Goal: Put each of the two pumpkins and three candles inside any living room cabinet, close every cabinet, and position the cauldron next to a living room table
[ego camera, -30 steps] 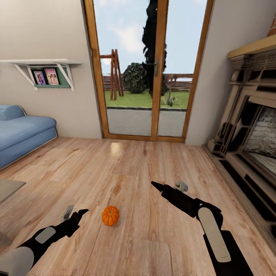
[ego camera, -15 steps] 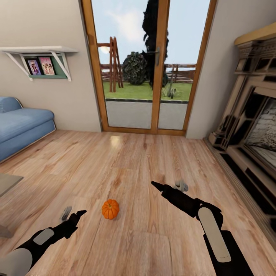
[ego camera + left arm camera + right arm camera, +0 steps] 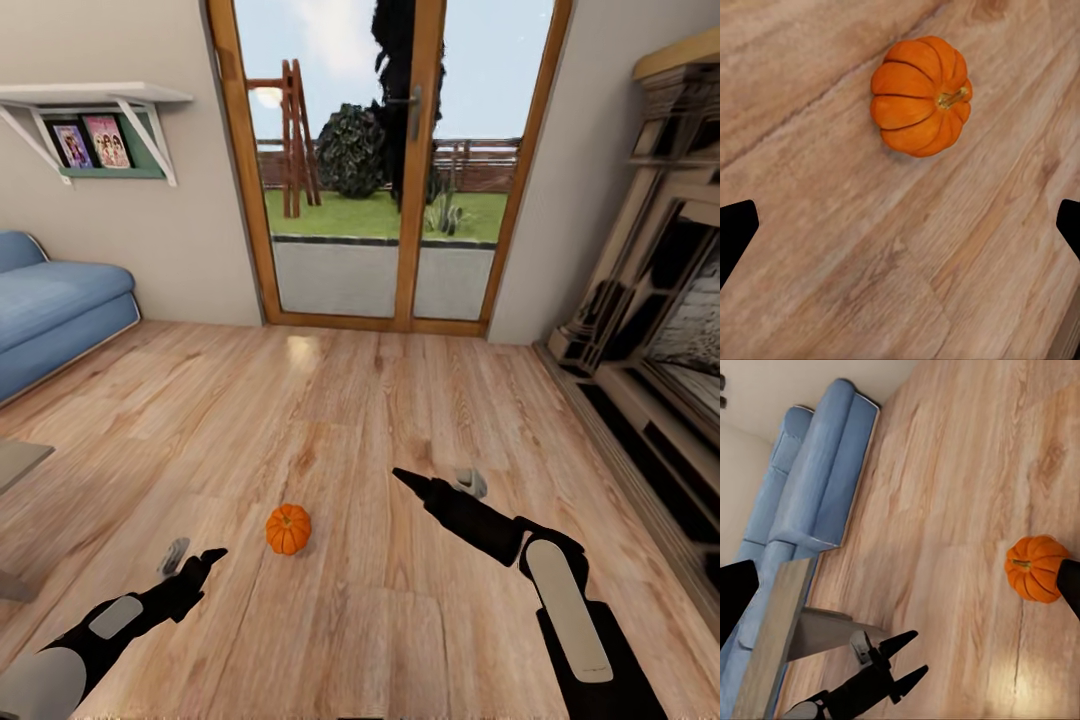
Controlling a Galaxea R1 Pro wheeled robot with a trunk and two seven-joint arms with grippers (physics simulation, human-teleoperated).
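One small orange pumpkin [image 3: 288,528] sits on the wood floor between my two arms. My left gripper [image 3: 195,558] hovers low to its left, a short gap away, open and empty. In the left wrist view the pumpkin [image 3: 921,95] lies ahead of the spread fingertips [image 3: 736,231], outside the gap. My right gripper [image 3: 435,480] is open and empty, off to the pumpkin's right and slightly farther away. The right wrist view looks across the pumpkin [image 3: 1035,568] toward the left gripper [image 3: 904,656]. The candles, cabinet and cauldron are out of view.
A wood-framed glass door [image 3: 415,180] stands straight ahead. A blue sofa [image 3: 50,315] lies at the left under a wall shelf [image 3: 90,100] with photos. A fireplace surround [image 3: 650,330] lines the right side. The corner of a low table [image 3: 15,462] pokes in at the left.
The whole picture has shifted: the camera has moved closer to the door and the pumpkin sits slightly higher in view. Both arms hold their pose and both grippers stay open.
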